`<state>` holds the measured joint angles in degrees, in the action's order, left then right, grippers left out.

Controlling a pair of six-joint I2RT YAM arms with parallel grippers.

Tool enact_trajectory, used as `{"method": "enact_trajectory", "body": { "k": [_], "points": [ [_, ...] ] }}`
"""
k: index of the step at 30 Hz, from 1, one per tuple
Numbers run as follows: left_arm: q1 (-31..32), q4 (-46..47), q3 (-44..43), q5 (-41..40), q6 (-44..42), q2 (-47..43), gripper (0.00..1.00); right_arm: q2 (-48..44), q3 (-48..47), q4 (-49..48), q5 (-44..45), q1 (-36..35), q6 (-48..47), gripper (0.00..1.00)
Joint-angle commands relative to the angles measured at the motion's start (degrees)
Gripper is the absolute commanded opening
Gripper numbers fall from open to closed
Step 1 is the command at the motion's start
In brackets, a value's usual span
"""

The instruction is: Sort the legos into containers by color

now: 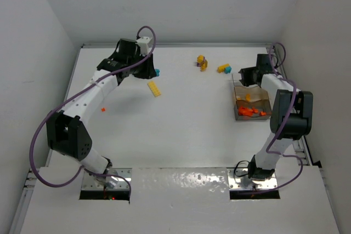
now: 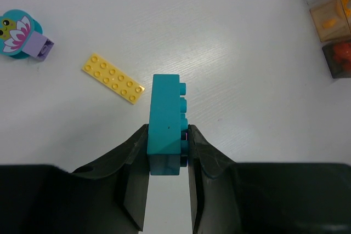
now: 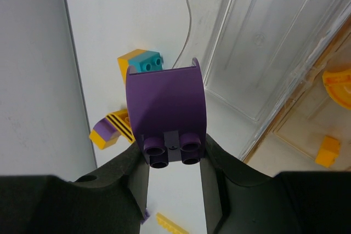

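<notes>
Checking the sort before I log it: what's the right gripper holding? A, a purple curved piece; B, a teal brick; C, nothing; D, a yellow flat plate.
A: the right wrist view shows the right gripper shut on a purple curved piece.

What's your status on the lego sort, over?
Left end effector shut on teal brick. Right end effector shut on purple piece, beside clear container. Yellow plate lying loose, unsorted. Nothing seen in the way.
</notes>
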<state>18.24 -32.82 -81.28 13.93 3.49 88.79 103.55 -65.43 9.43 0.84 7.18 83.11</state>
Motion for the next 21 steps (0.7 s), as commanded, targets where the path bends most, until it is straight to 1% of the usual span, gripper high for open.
{"method": "enact_trajectory", "body": {
  "k": [1,2,3,4,5,6,7,8,9,10,11,13,16,18,19,20,21],
  "points": [
    [-0.66,1.35,-1.43,-0.22,0.03,-1.17,0.0,-1.42,-1.36,-0.83,0.47,0.03,-2.59,0.28],
    [-0.66,1.27,-1.43,-0.22,0.03,-1.08,0.0,-1.51,-3.72,0.05,0.56,0.03,-7.39,0.25],
    [-0.66,1.18,-1.52,-0.4,0.03,-1.25,0.0,-1.16,-5.48,1.1,0.48,0.03,-11.09,0.24],
    [-0.57,1.18,-1.69,-0.49,-0.06,-1.17,0.0,-0.72,-8.2,6.08,0.48,0.11,-15.74,0.24],
    [-0.66,0.83,-1.78,-0.75,-0.15,-1.25,0.0,-0.02,-14.49,10.04,0.82,0.29,-25.53,0.23],
    [-0.57,0.65,-1.87,-0.84,-0.23,-1.25,0.0,0.68,-17.42,13.82,1.44,0.46,-30.15,0.23],
    [-0.66,0.65,-1.96,-0.84,-0.41,-1.34,0.0,2.26,-20.5,20.99,2.23,0.64,-34.9,0.22],
    [-0.66,0.56,-1.96,-0.93,-0.5,-1.43,0.0,3.06,-25.92,24.89,5.45,0.9,-43.47,0.21],
    [-0.66,0.56,-1.96,-0.93,-0.58,-1.6,0.0,3.85,-28.33,28.24,7.92,0.99,-46.95,0.19],
    [-0.66,0.56,-1.78,-0.93,-0.67,-1.61,0.0,5.33,-30.53,34.02,10.64,1.08,-50.29,0.14],
    [-0.66,0.65,-1.87,-0.93,-0.67,-1.69,0.0,5.87,-33.42,36.16,16.94,1.08,-55.46,0.11],
    [-0.66,0.65,-1.78,-0.75,-1.02,-1.78,0.0,5.88,-33.63,38.47,23.56,1.17,-60.49,0.1],
    [-0.66,0.65,-1.96,0.21,-1.73,-1.78,0.0,4.74,-32.14,37.86,23.95,1.26,-63.85,0.09],
    [-0.66,0.56,-2.22,0.65,-2.25,-1.78,0.0,4.38,-31.69,37.15,18.95,1.26,-63.17,0.09],
    [-0.66,0.56,-2.31,0.92,-2.34,-1.78,0.0,4.03,-31.69,36.89,16.93,1.26,-60.38,0.09],
    [-0.66,0.56,-2.31,0.83,-2.34,-1.7,0.0,3.86,-31.43,36.45,11.69,1.26,-57.74,0.09],
    [-0.66,0.56,-2.31,0.92,-2.26,-1.61,0.0,3.59,-30.99,34.01,7.9,1.26,-54.67,0.09]
  ]
}}
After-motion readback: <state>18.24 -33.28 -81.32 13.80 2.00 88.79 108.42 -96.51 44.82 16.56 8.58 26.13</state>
